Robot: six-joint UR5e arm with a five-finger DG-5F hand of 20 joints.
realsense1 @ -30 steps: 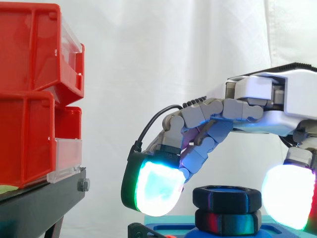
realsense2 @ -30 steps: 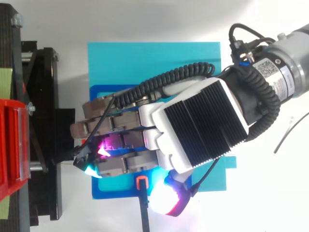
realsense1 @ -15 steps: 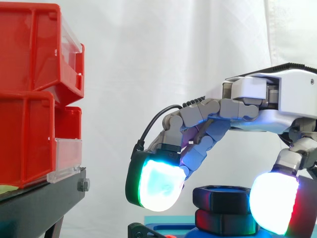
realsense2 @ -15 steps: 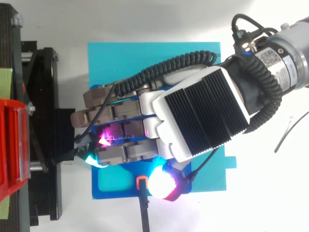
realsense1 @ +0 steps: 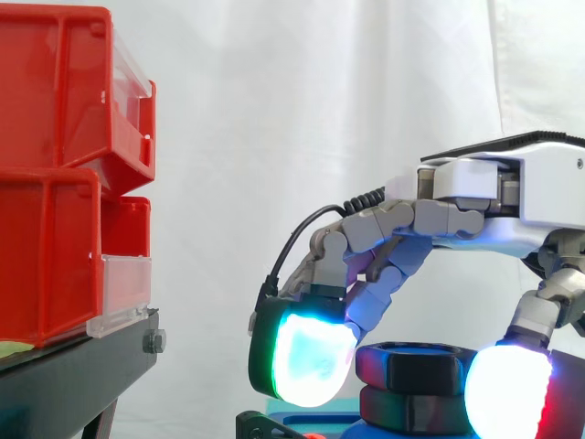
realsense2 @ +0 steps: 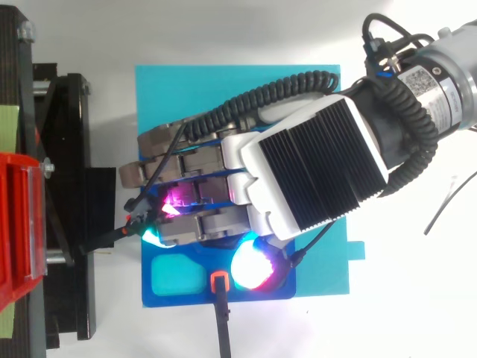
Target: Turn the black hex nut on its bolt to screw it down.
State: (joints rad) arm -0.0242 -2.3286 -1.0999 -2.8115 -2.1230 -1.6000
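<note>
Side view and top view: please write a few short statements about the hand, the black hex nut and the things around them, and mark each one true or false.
1. The hand is above the black hex nut. True.
2. In the side view, the red bins stand to the right of the nut. False: they stand to its left.
3. In the top view, a cyan mat lies under the hand. True.
4. In the top view, the arm comes in from the left edge. False: it comes in from the right.
</note>
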